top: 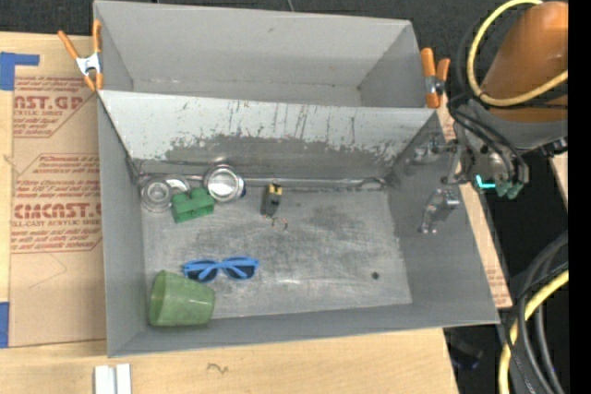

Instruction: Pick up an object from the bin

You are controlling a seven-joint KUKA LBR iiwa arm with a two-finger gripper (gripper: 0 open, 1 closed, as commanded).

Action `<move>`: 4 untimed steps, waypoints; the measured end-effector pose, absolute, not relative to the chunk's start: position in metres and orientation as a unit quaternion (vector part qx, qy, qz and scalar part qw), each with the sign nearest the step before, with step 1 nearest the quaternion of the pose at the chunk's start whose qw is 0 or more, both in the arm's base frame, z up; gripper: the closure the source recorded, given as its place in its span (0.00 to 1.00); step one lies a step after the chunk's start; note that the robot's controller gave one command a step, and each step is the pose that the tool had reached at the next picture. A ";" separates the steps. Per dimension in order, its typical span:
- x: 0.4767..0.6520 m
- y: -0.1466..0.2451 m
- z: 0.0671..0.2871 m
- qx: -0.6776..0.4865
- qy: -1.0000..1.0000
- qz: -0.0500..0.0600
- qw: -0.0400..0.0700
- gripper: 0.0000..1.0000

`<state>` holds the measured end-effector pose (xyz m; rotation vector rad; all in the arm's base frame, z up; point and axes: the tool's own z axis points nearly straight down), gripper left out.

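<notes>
We see the grey metal bin [277,60] taking up most of the view, its floor scuffed and its walls sloping outward. The arm [499,157] comes in from the view's right, with an orange cover [540,51] and a loop of yellow cable [480,37] at its wrist. The gripper [434,215] hangs over the bin's sloping right wall, above bare metal and over none of the loose things. We cannot tell whether it is open or closed.

Everything loose lies toward the view's left of the gripper, across the floor.

- Farthest off and nearer to the view's bottom edge than the gripper is a translucent green cup [180,300], lying on its side in the floor's corner.
- Just beside the cup, on the side toward the gripper, a pair of blue toy sunglasses [222,269] lies flat.
- About level with the gripper, along the foot of the back wall, sits a shiny round metal can [224,184].
- A green block [192,206] lies right beside the can, on the side away from the gripper.
- A smaller clear round piece [157,192] sits just past the block, well apart from the gripper.
- Nearest the gripper, though still some way from it, is a small black and yellow thing [271,199], standing alone on the floor; we cannot make out what it is.
</notes>
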<state>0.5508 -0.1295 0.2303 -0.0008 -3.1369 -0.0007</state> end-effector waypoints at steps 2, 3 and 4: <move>0.496 -0.006 0.157 0.099 -0.995 -0.002 -0.001 0.00; 0.481 0.070 0.144 0.135 -0.991 -0.002 0.001 0.00; 0.498 0.156 0.074 0.229 -0.973 -0.001 -0.001 0.00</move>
